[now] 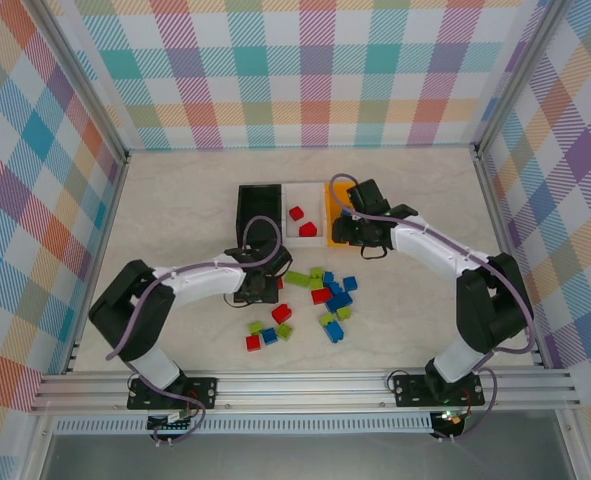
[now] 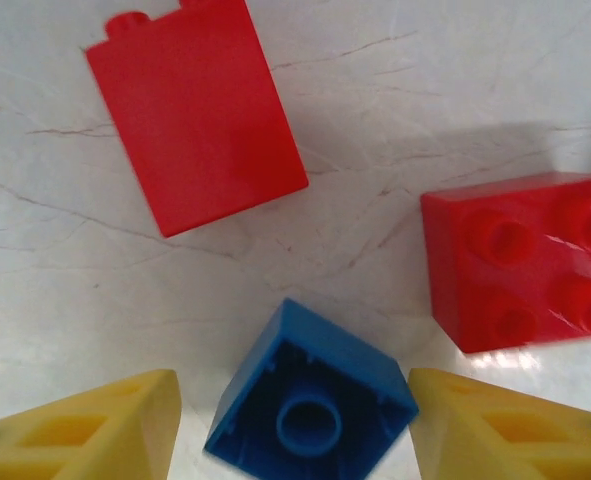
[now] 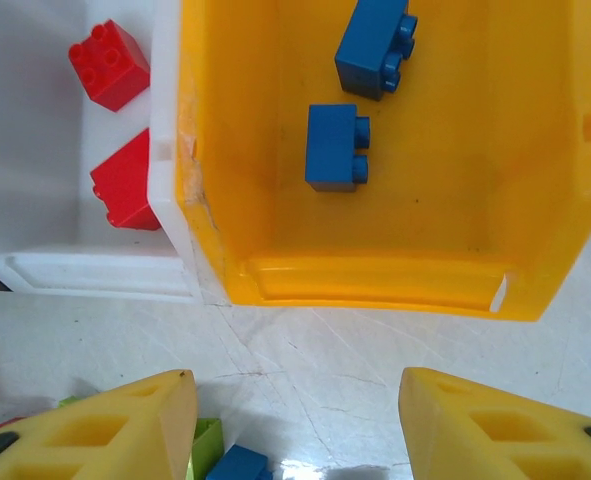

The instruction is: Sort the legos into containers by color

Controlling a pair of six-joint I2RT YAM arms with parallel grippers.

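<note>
In the left wrist view a blue lego (image 2: 310,400) lies hollow side up between the yellow fingers of my left gripper (image 2: 295,425). The right finger touches it and a thin gap shows at the left finger (image 2: 95,425). Two red legos (image 2: 195,110) (image 2: 525,260) lie just beyond. My left gripper (image 1: 261,288) sits in front of the black container (image 1: 258,205). My right gripper (image 1: 350,235) (image 3: 297,400) hangs open and empty over the table at the near edge of the orange container (image 3: 375,285), which holds two blue legos (image 3: 333,147) (image 3: 375,45).
The white container (image 1: 287,215) (image 3: 95,270), between the black and orange ones, holds two red legos (image 3: 108,63). A loose pile of red, blue and lime legos (image 1: 325,290) lies between the arms, with a few more (image 1: 268,335) nearer the front. Frame posts stand at both sides.
</note>
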